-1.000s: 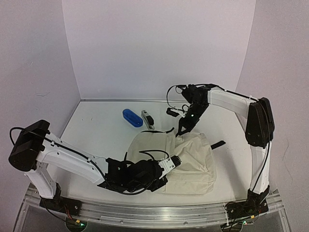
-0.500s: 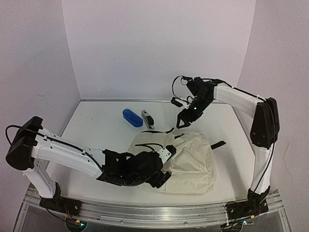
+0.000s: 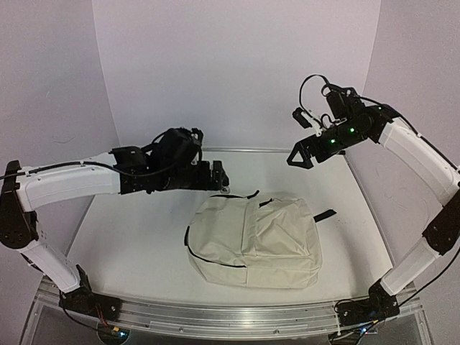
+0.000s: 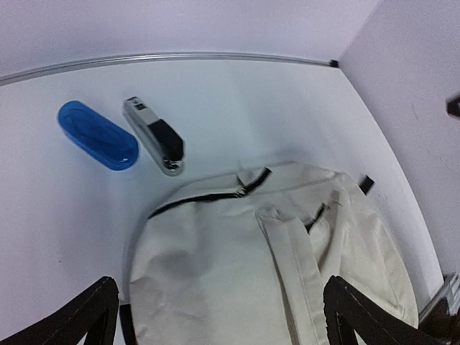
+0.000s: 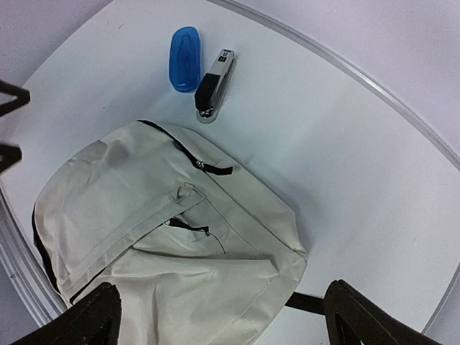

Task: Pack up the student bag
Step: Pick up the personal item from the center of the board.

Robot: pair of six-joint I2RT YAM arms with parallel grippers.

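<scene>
Table: white, walled on the left, far and right sides.

Student bag: lies flat on the table, centre to right, nearer the near edge. A second ago both arms were down on it, the left at its middle, toward the near side, and the right at its far edge. It is now let go and has settled flatter.

Left gripper: has lifted and swung to the far left of the bag, jaws spread wide, holding nothing.

Right gripper: has risen high over the far right, jaws likewise wide apart and empty.

Blue case and stapler: side by side just beyond the bag's far-left edge, unmoved.

Judgement: nothing is packed yet. The main zip looks closed, though the wrist views are not sharp enough to be sure. If it is closed, it needs opening before either item goes in.
</scene>
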